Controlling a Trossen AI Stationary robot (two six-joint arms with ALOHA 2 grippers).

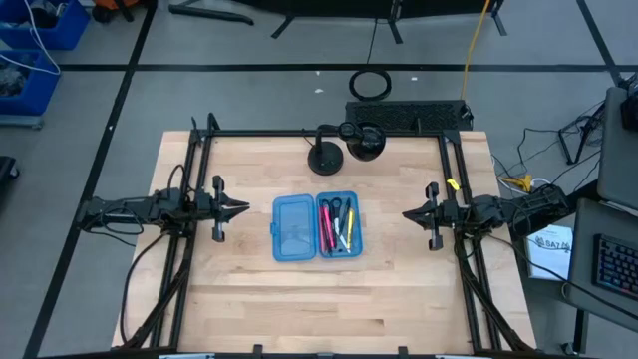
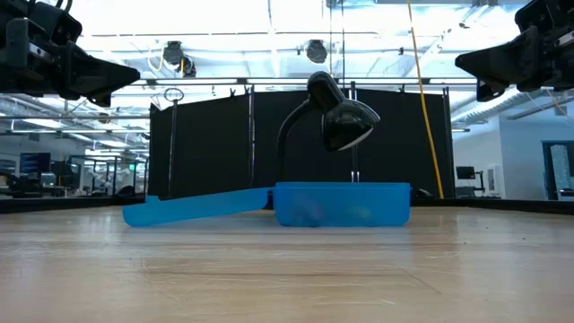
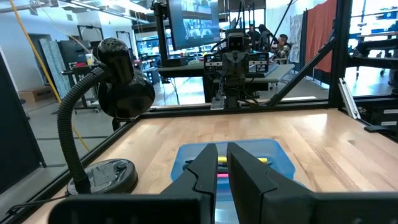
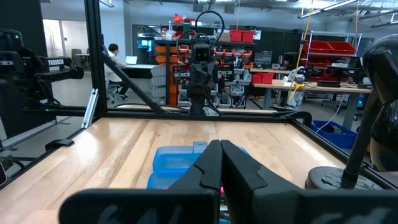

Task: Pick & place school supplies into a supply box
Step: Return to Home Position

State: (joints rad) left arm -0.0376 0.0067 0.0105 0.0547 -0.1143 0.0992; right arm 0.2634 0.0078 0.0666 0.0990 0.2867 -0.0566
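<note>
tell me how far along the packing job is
Nearly done. The pens and scissors lie in one half of the open supply box; I see no supplies loose on the table. Nothing is in hand: the left gripper and right gripper hang at opposite sides, away from the box. Left: perhaps shutting it.

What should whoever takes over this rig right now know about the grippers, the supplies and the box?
Left gripper: slightly open, empty, raised at the table's left side. Right gripper: shut, empty, raised at the right side.
Supply box lies open mid-table; school supplies lie in its right half.
Done: no supplies show loose on the table.
Left: perhaps closing the box; nothing else visible.
</note>
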